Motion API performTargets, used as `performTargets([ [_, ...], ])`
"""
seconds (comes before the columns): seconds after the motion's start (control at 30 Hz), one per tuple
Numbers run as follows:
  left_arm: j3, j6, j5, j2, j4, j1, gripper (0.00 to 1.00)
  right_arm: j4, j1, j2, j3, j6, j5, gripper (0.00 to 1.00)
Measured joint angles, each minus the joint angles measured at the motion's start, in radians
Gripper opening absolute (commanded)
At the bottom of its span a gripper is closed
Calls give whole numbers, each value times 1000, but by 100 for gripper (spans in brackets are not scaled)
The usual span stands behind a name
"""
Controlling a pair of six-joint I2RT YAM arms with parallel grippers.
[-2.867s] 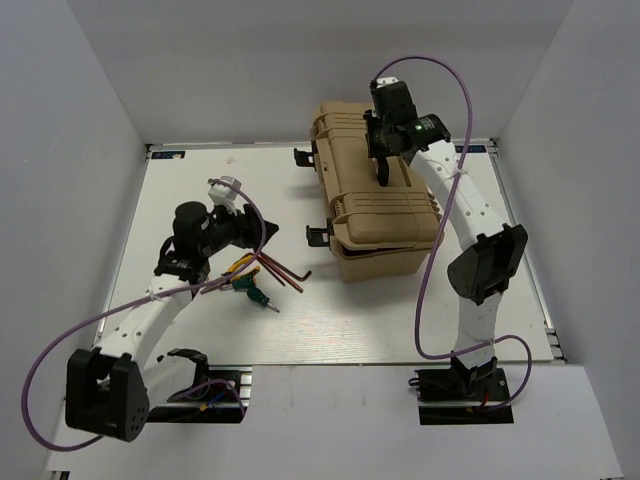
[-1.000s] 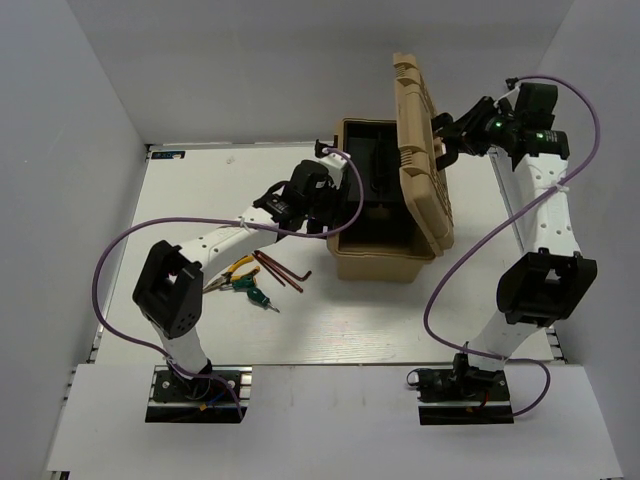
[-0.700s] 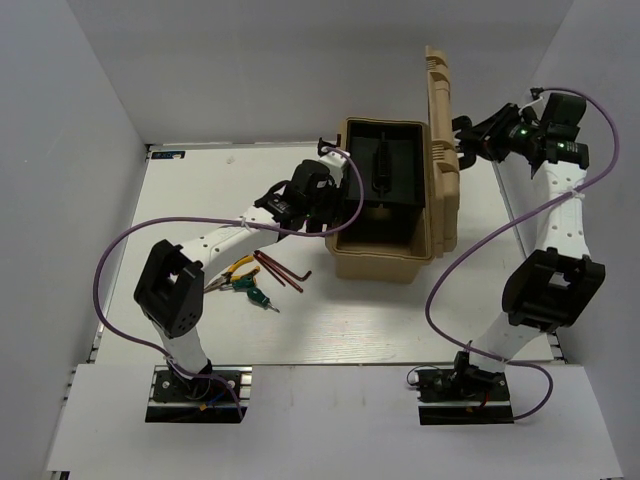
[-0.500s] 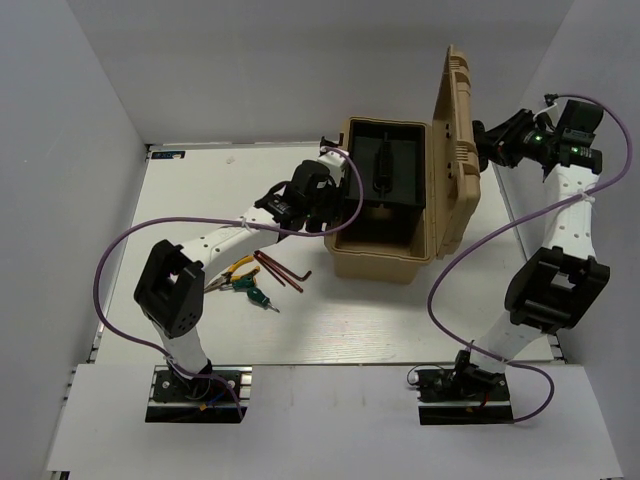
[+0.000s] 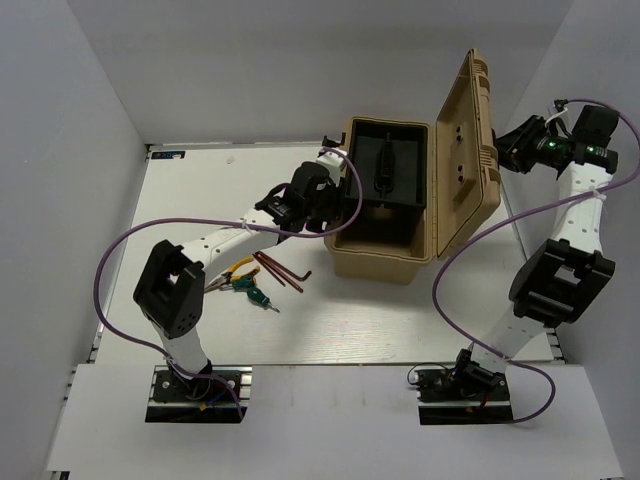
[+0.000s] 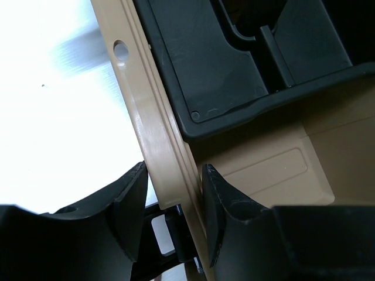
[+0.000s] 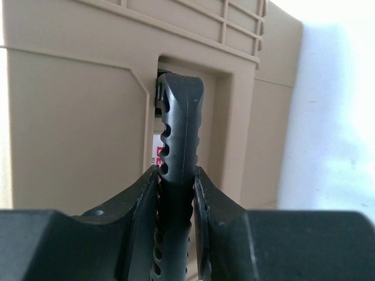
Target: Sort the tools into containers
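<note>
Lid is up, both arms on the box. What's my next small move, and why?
Probably ease the lid back a little with the right gripper until it rests by itself. The lid leans past upright, the gripper is shut on its handle, the left gripper straddles the box wall, and the tools lie on the table.

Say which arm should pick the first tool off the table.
Probably left. The pliers and hex keys lie on its side; the left gripper only straddles the toolbox wall, while the right gripper clamps the lid's handle.
</note>
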Motion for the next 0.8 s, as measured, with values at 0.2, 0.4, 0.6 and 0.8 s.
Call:
performTargets([
  [0.2, -5, 0, -2, 0, 13, 0, 50, -85, -11, 5, 67, -165, 79, 48],
  [0.4, -6, 0, -5, 0, 13, 0, 50, -69, -67, -36, 76, -294, 171, 63],
  [0.6, -12, -1, -7, -3, 18, 0, 50, -71, -87, -100, 55, -380, 231, 63],
  [0.8, -13, -3, -9, -4, 19, 0, 43, -63, -82, -317, -6, -439, 273, 48],
])
